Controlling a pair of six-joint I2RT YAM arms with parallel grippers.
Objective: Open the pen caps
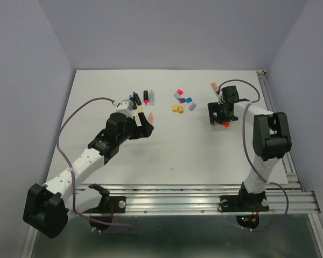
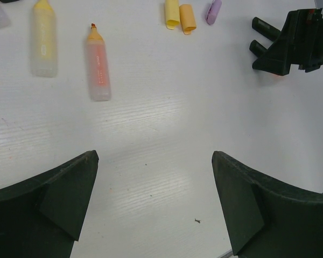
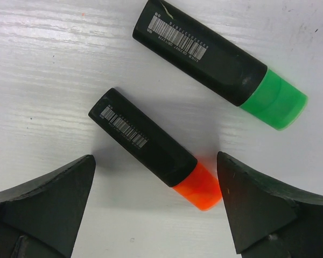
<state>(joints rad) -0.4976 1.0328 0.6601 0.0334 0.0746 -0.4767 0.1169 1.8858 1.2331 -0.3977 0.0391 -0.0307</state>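
Two capped black-barrelled pens lie under my right gripper (image 3: 155,159), which is open. One pen (image 3: 142,138) has an orange cap (image 3: 200,186) that lies between the fingertips. The other pen (image 3: 200,49) has a green cap (image 3: 273,102). From above, the right gripper (image 1: 219,119) points down at the right of the table, with the orange cap (image 1: 225,123) showing beside it. My left gripper (image 1: 146,124) is open over bare table. In its own view the left gripper (image 2: 153,161) holds nothing. An uncapped pastel orange pen (image 2: 97,62) and a yellow pen (image 2: 44,37) lie ahead of it.
Several loose caps (image 1: 182,100) lie in a cluster at the table's back middle. Yellow (image 2: 171,13), orange (image 2: 187,18) and lilac (image 2: 213,11) ones show in the left wrist view. More pens (image 1: 146,97) lie at the back left. A peach pen (image 1: 213,85) lies behind the right gripper.
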